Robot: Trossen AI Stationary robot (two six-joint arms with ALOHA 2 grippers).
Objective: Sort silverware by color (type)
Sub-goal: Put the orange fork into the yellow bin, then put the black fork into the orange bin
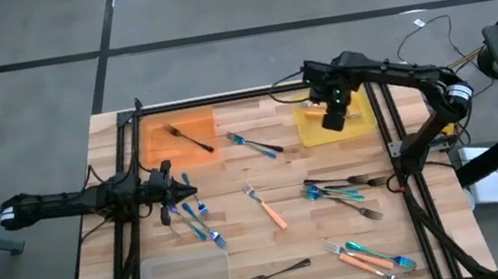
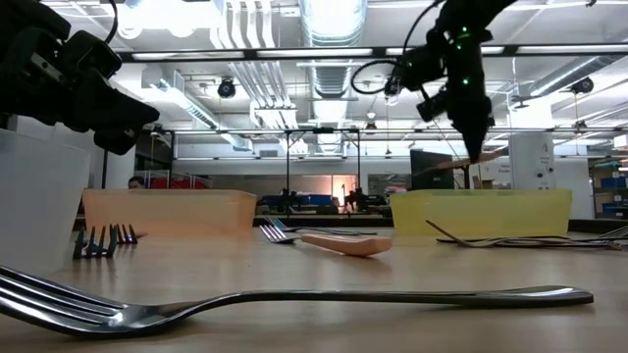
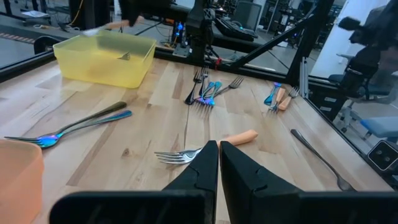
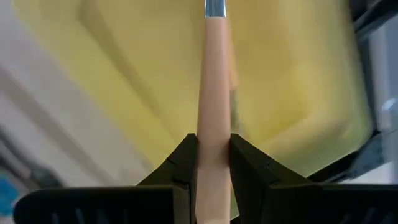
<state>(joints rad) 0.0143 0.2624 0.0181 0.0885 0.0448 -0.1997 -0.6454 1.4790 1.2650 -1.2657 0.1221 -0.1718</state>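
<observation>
The right arm reaches in from the table's three o'clock edge, elbow bent, its wrist turned down toward one o'clock. The right gripper (image 4: 213, 155) points steeply downward, its two dark fingers (image 4: 180, 163) pinched on a slim handle. The left arm extends straight from nine o'clock. The left gripper (image 3: 219, 163) has its fingers pressed together, holding nothing.

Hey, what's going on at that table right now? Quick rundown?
Right gripper over yellow tray, jaws clamped on orange-handled utensil. Left gripper shut, empty, well above table. Nothing blocking the tray.
</observation>
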